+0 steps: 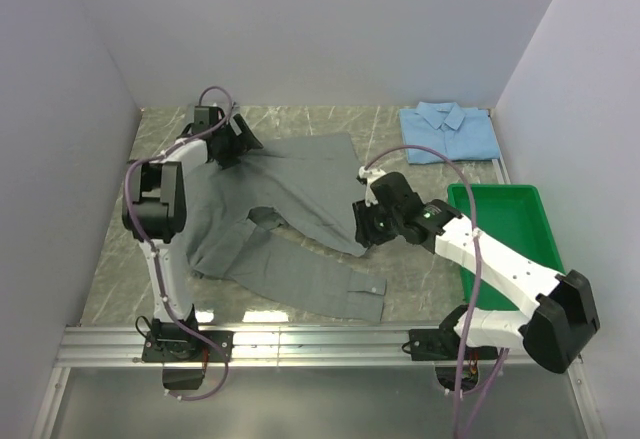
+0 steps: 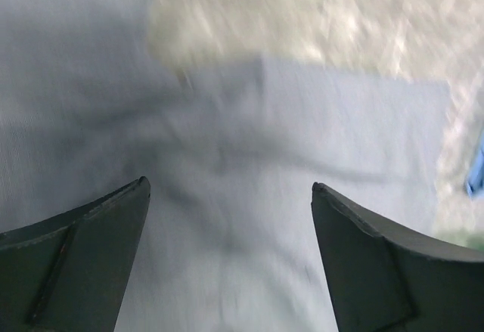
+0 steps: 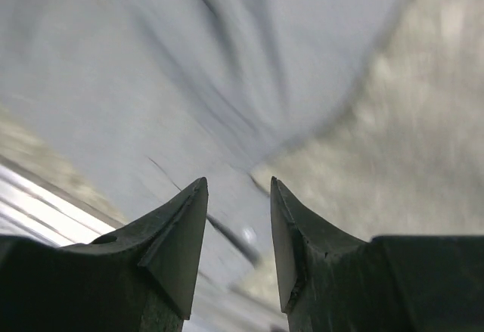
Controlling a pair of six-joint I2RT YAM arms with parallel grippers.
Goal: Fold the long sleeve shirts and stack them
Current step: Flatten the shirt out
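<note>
hovering wide apart, left fingers [image 2: 76, 264] seem just above grey shirt [image 1: 300, 189].

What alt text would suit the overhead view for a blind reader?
A grey shirt lies spread on a marble table, the left gripper at its far corner, the right gripper at its right edge. A folded light blue shirt and green tray sit at right.

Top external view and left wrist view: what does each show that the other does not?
Only the top external view shows the right gripper at the right edge of the grey shirt, and the shirt's cuffed sleeve. Only the left wrist view shows the left gripper up close, fingers wide apart, nothing between them. Both show grey cloth on the marbled table.
</note>
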